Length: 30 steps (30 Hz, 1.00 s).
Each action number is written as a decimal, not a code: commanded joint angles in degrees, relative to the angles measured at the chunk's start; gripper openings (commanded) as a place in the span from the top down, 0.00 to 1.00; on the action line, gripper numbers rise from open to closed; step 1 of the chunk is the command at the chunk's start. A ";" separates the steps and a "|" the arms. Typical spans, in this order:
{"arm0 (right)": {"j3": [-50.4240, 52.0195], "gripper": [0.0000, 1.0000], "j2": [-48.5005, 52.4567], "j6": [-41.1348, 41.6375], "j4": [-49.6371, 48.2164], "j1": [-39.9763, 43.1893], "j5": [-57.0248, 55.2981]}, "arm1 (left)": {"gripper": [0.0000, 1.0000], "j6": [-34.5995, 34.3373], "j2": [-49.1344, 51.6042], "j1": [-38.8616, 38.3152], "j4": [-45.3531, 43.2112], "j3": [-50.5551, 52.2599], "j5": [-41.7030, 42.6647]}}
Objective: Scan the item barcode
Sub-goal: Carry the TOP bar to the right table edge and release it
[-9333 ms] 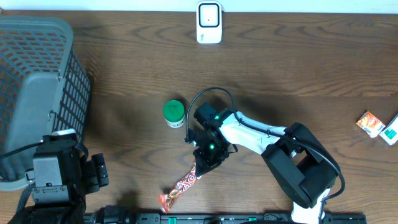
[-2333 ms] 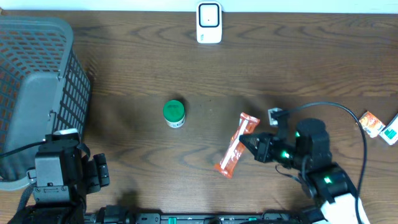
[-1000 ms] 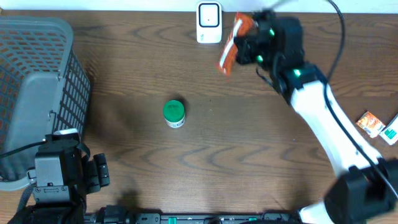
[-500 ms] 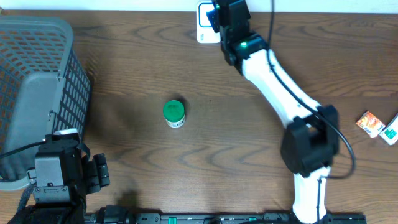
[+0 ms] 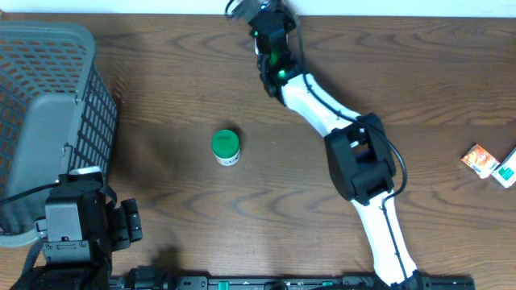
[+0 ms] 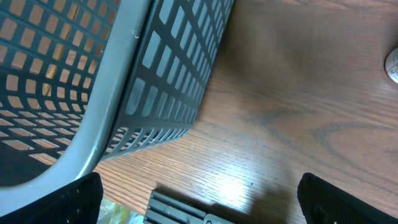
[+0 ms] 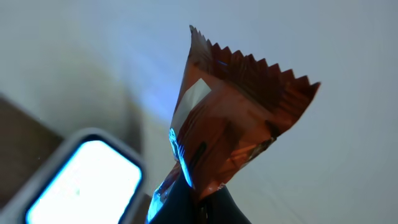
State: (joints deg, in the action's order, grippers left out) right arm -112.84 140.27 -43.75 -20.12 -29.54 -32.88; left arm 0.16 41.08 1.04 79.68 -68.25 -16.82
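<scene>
The dark wooden tabletop [image 5: 161, 97] carries a big grey plastic mesh basket [image 5: 48, 121] at its left edge, and my right arm stretches across to the far edge. My left gripper [image 6: 199, 202] hangs near that basket with its jaws spread wide, holding nothing. My right gripper [image 7: 193, 208] is pressed together on the lower end of a crinkly orange foil snack wrapper with a zigzag-cut top [image 7: 230, 118], held upright in the air near the white box-shaped scanner with its lit window [image 7: 87, 180]. I judge the wrapper light, soft and slick: it will flop and twist, so a pinch at the flat sealed end suits it, while squeezing the middle could crush what is inside. Only the right wrist view shows wrapper and scanner, though no barcode that I can make out; overhead my wrist hides both, yet only overhead shows all of the small green-lidded jar [image 5: 225, 146] standing mid-tabletop
</scene>
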 commanded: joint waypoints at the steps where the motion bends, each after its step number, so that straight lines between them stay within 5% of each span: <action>1: -1.53 0.99 3.26 -6.03 -0.44 -1.66 3.23 | 0.02 -0.07 -0.24 -0.15 0.24 -0.20 -0.35; 15: -1.53 0.99 5.35 -23.28 -10.43 -1.27 -3.74 | 0.02 -0.04 -0.24 -0.15 0.24 -0.20 -0.35; 30: -1.53 0.99 -0.31 -30.10 -9.64 4.28 -46.45 | 0.02 -0.07 -0.24 -0.15 0.24 -0.20 -0.35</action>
State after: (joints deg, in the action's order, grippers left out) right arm -113.21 144.33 -70.57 -29.17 -29.32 -64.86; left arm 0.16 41.08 1.04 79.68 -68.25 -16.82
